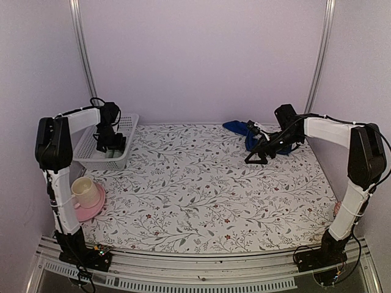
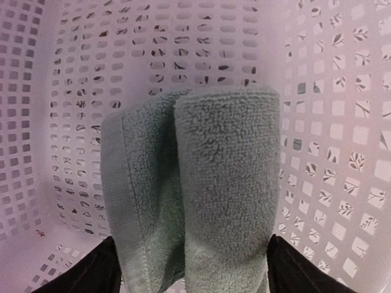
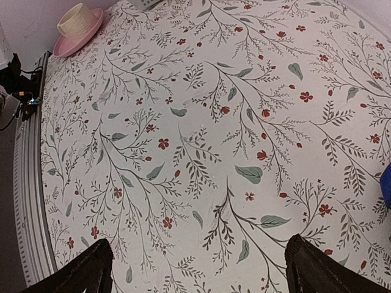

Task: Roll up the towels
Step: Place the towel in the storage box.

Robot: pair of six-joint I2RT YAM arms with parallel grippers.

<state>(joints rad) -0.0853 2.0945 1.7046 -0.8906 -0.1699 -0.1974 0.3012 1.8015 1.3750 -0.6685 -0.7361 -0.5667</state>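
The small sage-green towel (image 2: 208,183), folded into a thick roll, is inside the white basket (image 1: 128,125). My left gripper (image 2: 192,271) reaches down into that basket (image 2: 342,122), and its two black fingers press the roll's left and right sides. In the top view this left gripper (image 1: 111,145) hides most of the green towel. The royal-blue towel (image 1: 239,129) lies bunched at the back right of the table and shows only as a sliver (image 3: 387,183) in the right wrist view. My right gripper (image 1: 255,157) hovers open just in front of it, with only bare tablecloth between its fingers (image 3: 79,271).
A cream cup on a pink saucer (image 1: 87,195) stands at the near left, also seen as a cup and saucer (image 3: 78,25) from the right wrist. The floral tablecloth (image 1: 201,195) covers the table. A metal rail (image 1: 201,259) runs along the near edge.
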